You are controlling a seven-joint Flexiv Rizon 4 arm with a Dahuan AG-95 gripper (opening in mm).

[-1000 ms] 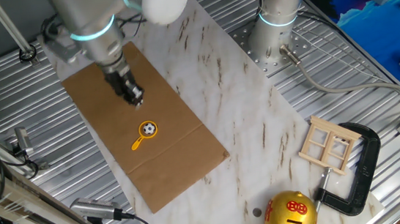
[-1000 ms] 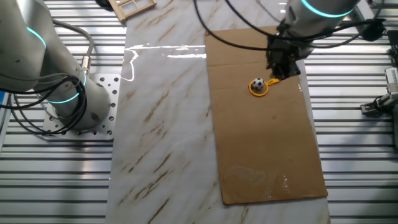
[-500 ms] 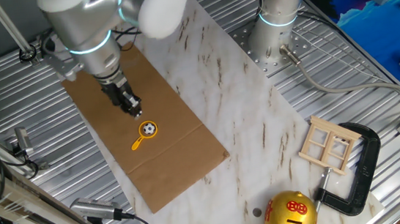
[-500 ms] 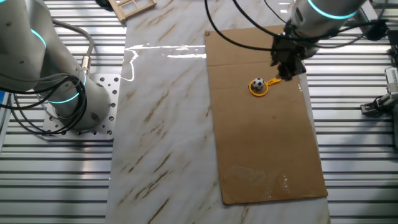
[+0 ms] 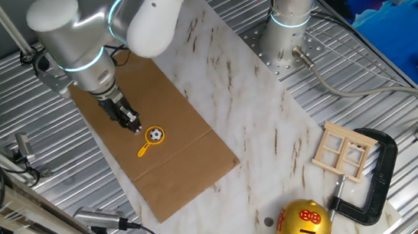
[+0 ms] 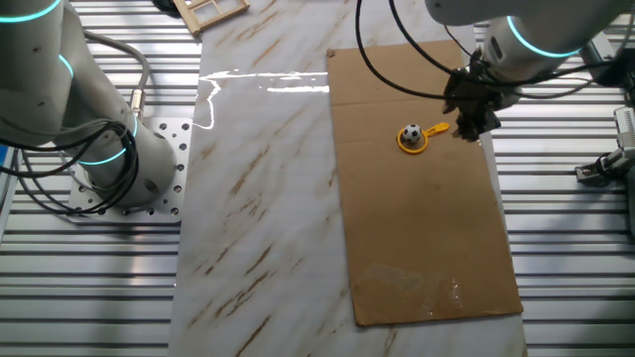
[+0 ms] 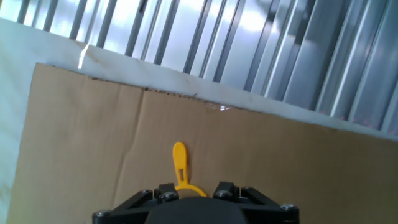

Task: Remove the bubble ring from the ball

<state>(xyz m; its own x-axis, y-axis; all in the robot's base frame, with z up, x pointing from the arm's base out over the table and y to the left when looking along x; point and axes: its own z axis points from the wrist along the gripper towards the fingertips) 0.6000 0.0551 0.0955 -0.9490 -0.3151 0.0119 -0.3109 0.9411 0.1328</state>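
The yellow bubble ring [image 5: 147, 144] lies flat on a brown cardboard sheet [image 5: 184, 173], its hoop round the small black-and-white ball [image 5: 154, 134]. Both also show in the other fixed view, the ball [image 6: 411, 133] inside the hoop and the ring's handle [image 6: 435, 129] pointing toward my gripper [image 6: 464, 127]. My gripper [image 5: 133, 126] hangs low just beside the ring, apart from it, with nothing in it. In the hand view the ring's handle [image 7: 179, 163] and the top of the hoop show between my fingers [image 7: 165, 188], which stand apart; the ball is hidden there.
The cardboard lies on a marble board [image 5: 271, 126]. A gold round bank [image 5: 304, 223], a pale wooden window frame [image 5: 343, 152] and a black clamp [image 5: 380, 177] sit at the far end. A second arm's base [image 5: 289, 32] stands beside the board. Ribbed metal surrounds it.
My gripper has moved along the cardboard from beyond the ring to right beside it, and lower. The ring and ball have not moved.
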